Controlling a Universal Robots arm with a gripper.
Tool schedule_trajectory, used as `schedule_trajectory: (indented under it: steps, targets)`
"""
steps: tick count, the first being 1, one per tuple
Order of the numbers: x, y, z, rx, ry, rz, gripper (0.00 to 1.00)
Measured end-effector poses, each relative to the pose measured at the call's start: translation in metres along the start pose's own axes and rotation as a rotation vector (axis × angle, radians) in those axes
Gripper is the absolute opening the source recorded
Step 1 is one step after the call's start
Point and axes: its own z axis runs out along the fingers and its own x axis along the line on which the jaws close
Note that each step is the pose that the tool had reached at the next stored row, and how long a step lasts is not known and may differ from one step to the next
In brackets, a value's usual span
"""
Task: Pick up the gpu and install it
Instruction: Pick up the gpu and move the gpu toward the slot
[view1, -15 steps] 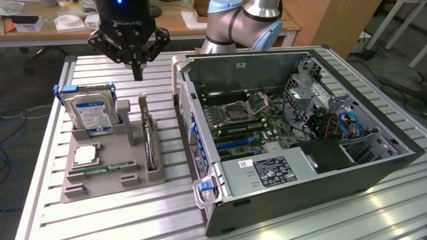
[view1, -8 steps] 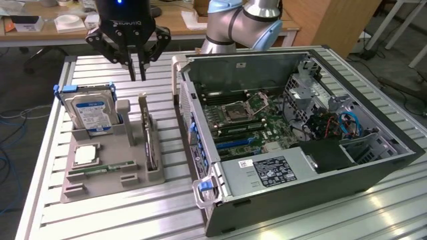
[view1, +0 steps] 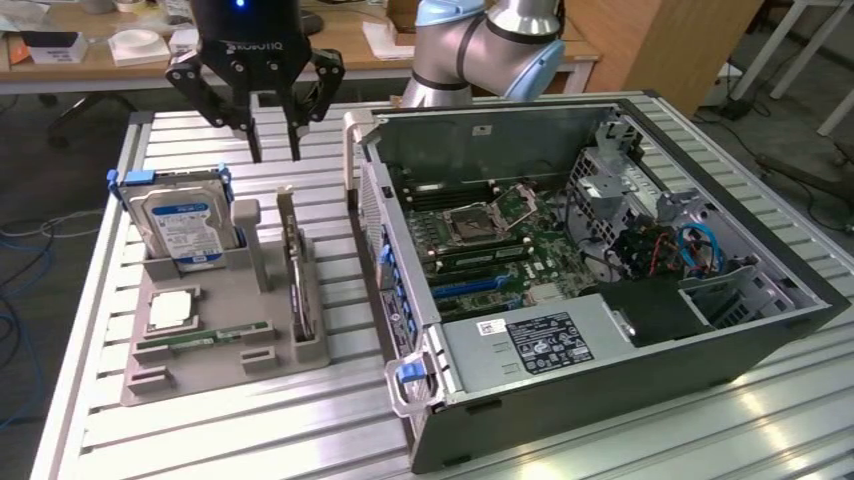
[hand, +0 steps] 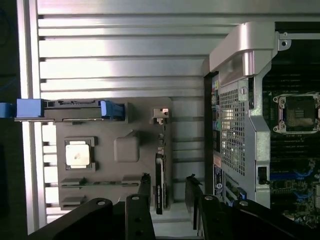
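Gripper (view1: 275, 155) hangs in the air with its two black fingers (view1: 254, 140) apart and nothing between them. It is above the far end of the grey parts tray (view1: 220, 295).

On the left part of the tray, the hard drive (view1: 187, 225) with blue rails stands upright. In front of it a square processor chip (view1: 171, 310) lies flat, and nearer the tray's front edge lies a green memory stick (view1: 200, 338). On the right side of the tray the gpu (view1: 302, 275) stands on its long edge in a slot, dark and thin, with its metal bracket at the tray's far end. The gpu is below the gripper and a little toward the tray's near end, not touched by it.

From the wrist view, the gpu (hand: 159, 187) runs lengthwise between the two open fingers (hand: 145, 187), lower than the fingers and apart from them.

To the right of the tray, just beside it, the open computer case (view1: 561, 420) lies on its side, with the motherboard (view1: 494, 240) facing up.

Behind the tray, past the table, a wooden desk (view1: 347, 40) carries white boxes (view1: 140, 45), and further right there is a wooden cabinet (view1: 654, 45).
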Motion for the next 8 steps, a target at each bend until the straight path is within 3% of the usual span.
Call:
schedule_trajectory:
  steps: [8]
  targets:
    - [0.0011,-0.0052,0.0075,-0.0007,0.0029,-0.031,0.41]
